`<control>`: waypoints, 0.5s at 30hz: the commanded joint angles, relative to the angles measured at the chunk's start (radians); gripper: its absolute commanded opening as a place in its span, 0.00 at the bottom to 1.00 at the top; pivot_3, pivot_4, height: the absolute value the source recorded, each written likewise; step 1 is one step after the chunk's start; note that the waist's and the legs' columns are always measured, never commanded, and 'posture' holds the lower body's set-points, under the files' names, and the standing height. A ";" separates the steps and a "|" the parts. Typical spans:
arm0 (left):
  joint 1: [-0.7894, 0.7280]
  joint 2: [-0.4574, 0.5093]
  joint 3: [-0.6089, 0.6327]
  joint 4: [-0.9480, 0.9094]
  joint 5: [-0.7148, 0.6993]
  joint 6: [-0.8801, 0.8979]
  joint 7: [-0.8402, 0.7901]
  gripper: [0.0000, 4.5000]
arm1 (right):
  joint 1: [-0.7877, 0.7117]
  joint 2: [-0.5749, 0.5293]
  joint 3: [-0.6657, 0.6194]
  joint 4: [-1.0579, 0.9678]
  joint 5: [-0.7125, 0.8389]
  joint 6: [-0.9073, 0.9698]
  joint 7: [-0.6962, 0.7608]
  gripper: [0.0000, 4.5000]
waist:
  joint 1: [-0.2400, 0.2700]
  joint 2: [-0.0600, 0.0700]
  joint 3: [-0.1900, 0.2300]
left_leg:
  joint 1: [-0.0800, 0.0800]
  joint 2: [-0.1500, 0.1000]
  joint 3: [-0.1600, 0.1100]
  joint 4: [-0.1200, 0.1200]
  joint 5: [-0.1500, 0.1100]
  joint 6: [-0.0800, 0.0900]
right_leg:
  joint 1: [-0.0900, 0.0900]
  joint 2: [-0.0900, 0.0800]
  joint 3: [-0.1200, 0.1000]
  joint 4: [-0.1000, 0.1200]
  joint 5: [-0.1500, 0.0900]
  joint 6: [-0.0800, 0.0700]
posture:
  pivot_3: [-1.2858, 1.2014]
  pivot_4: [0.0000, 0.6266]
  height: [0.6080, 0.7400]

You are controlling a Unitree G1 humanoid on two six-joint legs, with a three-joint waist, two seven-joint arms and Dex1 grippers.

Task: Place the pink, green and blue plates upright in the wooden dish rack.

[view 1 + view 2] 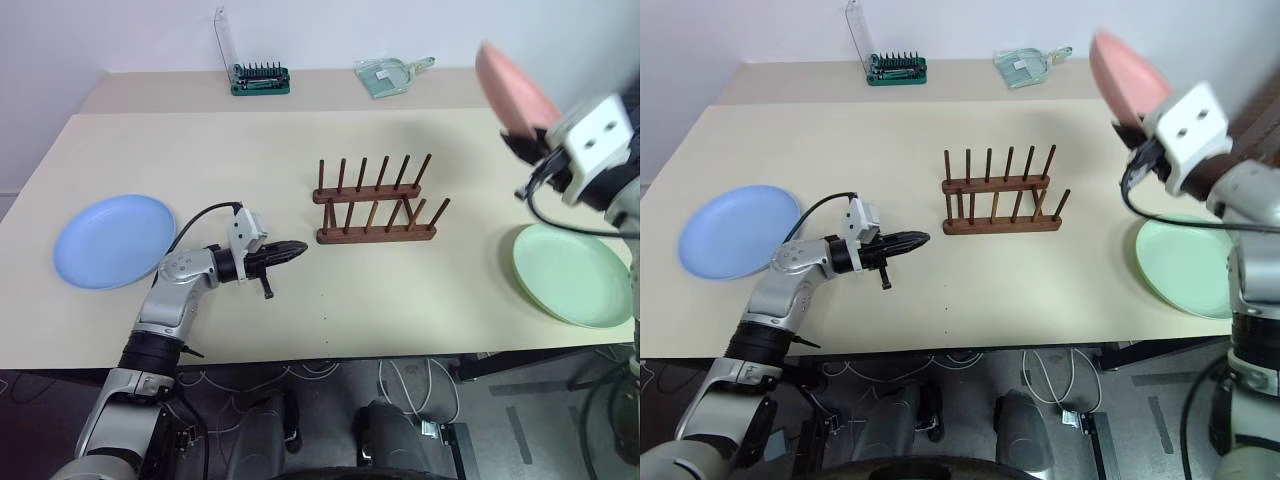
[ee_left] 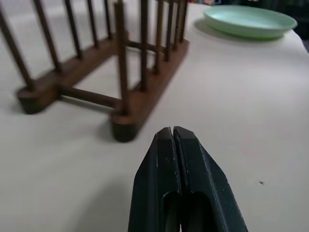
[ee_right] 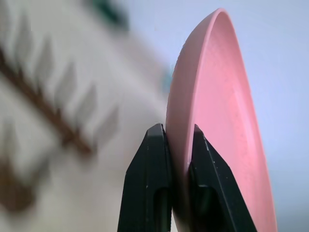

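My right gripper (image 3: 176,135) is shut on the rim of the pink plate (image 1: 512,88), holding it on edge high above the table's right side. Below it the green plate (image 1: 572,275) lies flat near the right edge. The blue plate (image 1: 114,240) lies flat at the left. Empty, the wooden dish rack (image 1: 375,203) stands at the table's middle. My left gripper (image 1: 298,249) is shut with nothing in it, hovering low and pointing at the rack's near end (image 2: 123,128).
A green tool set with a clear lid (image 1: 258,76) and a clear dustpan-like item (image 1: 385,76) sit on the far table. The near table edge (image 1: 320,355) runs just below my left arm.
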 commanded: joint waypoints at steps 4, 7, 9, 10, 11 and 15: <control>-0.018 0.003 0.049 -0.058 -0.068 0.019 -0.015 0.00 | -0.101 0.182 -0.106 -0.099 0.406 0.272 -0.109 0.01 | 0.008 -0.001 0.000 | -0.001 0.000 0.000 0.000 0.000 0.000 | 0.000 -0.001 0.000 0.000 0.000 0.000 | 0.52 0.24 0.94; -0.006 0.009 0.059 -0.121 -0.097 0.062 -0.008 0.00 | -0.102 0.252 -0.149 -0.093 0.533 0.351 -0.190 0.01 | 0.007 -0.001 0.000 | -0.002 -0.001 0.000 0.000 -0.001 0.002 | -0.001 -0.002 -0.001 -0.001 0.000 0.000 | 0.52 0.24 0.94; 0.003 0.013 0.058 -0.152 -0.100 0.082 -0.001 0.00 | -0.095 0.263 -0.161 -0.101 0.570 0.371 -0.219 0.01 | 0.007 -0.001 0.000 | -0.002 -0.001 0.000 0.000 -0.001 0.002 | -0.001 -0.002 -0.001 -0.001 0.000 0.000 | 0.52 0.24 0.94; 0.009 0.014 0.056 -0.171 -0.101 0.092 0.005 0.00 | -0.087 0.272 -0.169 -0.107 0.594 0.378 -0.235 0.01 | 0.006 -0.001 0.000 | -0.002 -0.001 0.000 0.000 -0.001 0.002 | -0.001 -0.001 -0.001 0.000 0.000 0.000 | 0.52 0.24 0.94; 0.016 0.015 0.057 -0.200 -0.107 0.112 0.015 0.00 | -0.083 0.294 -0.194 -0.101 0.647 0.392 -0.268 0.01 | 0.005 -0.001 0.000 | -0.002 -0.001 0.000 0.000 -0.001 0.002 | -0.001 -0.001 -0.001 -0.001 0.000 0.000 | 0.52 0.24 0.94; 0.028 0.017 0.056 -0.272 -0.121 0.167 0.042 0.00 | -0.058 0.322 -0.230 -0.087 0.738 0.412 -0.331 0.01 | 0.004 -0.001 0.000 | -0.002 -0.001 0.000 0.000 -0.001 0.002 | -0.001 0.000 0.000 0.000 0.000 0.000 | 0.52 0.24 0.94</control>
